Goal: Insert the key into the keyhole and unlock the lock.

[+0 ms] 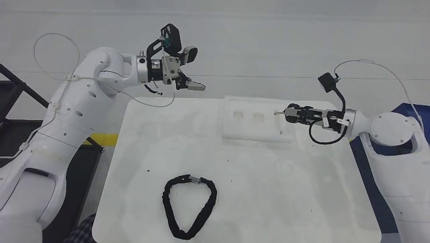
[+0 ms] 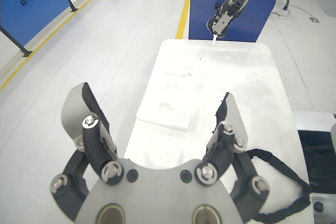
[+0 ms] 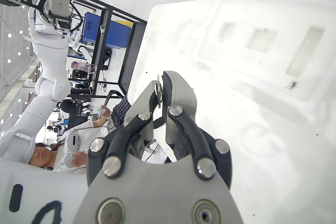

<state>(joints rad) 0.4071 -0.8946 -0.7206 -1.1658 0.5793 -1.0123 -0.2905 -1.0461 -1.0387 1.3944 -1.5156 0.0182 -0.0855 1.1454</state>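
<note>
R hand (image 1: 290, 113) is clenched on key (image 1: 277, 113), blade pointed fwd, held above tray (image 1: 235, 130), prob. so blade is exposed for insertion. L hand (image 1: 196, 85) is held released at desk (image 1: 302, 189) far edge, prob. free to steady lock (image 1: 189, 205), which is laid near front edge, well apart from both.

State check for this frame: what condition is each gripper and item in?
left gripper: open, empty
right gripper: shut on the key
key: held in the air, not in the chain lock
chain lock: lying on the table, loop closed, untouched
foam tray: recesses look empty
</note>
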